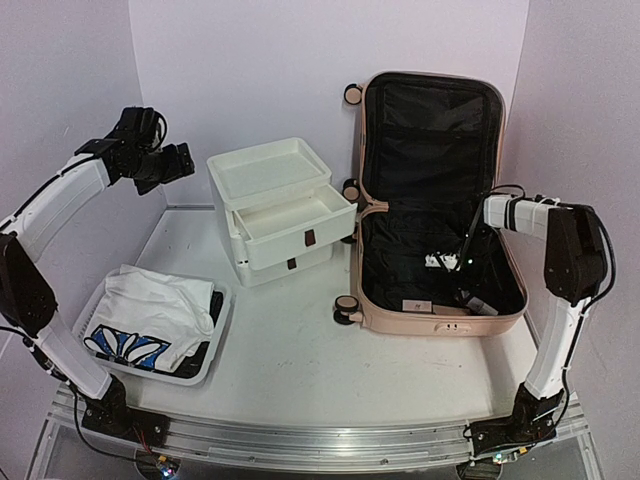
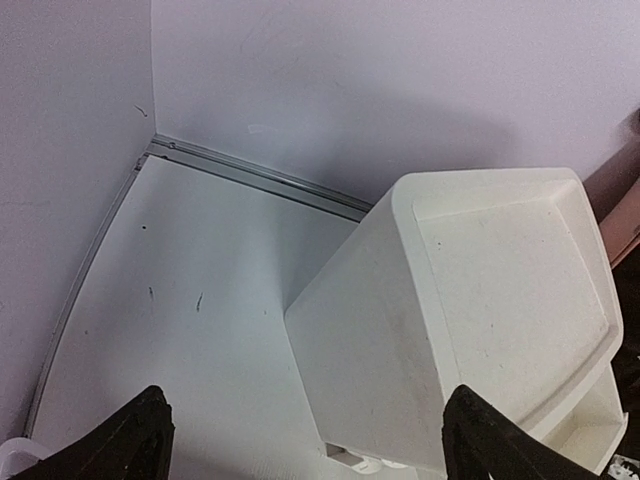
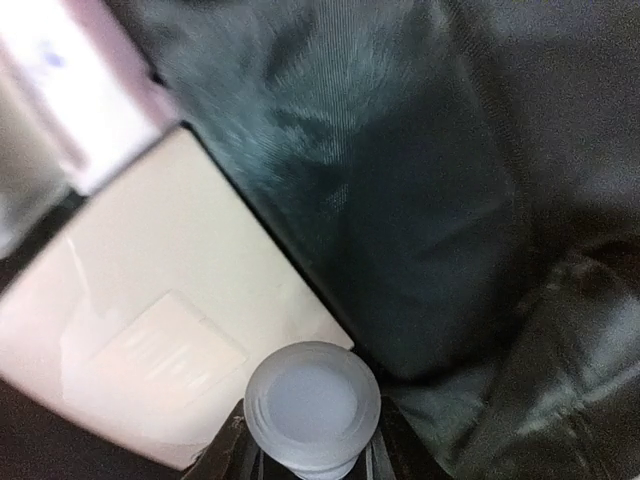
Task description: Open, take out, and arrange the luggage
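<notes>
The pale pink luggage (image 1: 440, 322) lies open at the right of the table, its lid propped against the back wall and its black lining (image 3: 430, 200) showing. My right gripper (image 1: 462, 262) reaches down into the lower half. In the right wrist view its fingers (image 3: 395, 450) press both sides of a frosted round-capped bottle (image 3: 312, 400), next to a flat cream packet (image 3: 150, 330). My left gripper (image 1: 185, 160) hangs high at the back left. It is open and empty (image 2: 315, 440).
A white drawer unit (image 1: 270, 200) (image 2: 480, 300) stands mid-table with one drawer pulled out. A white perforated basket (image 1: 215, 345) holding folded white clothing (image 1: 150, 310) sits at the front left. Purple walls close in the back and sides.
</notes>
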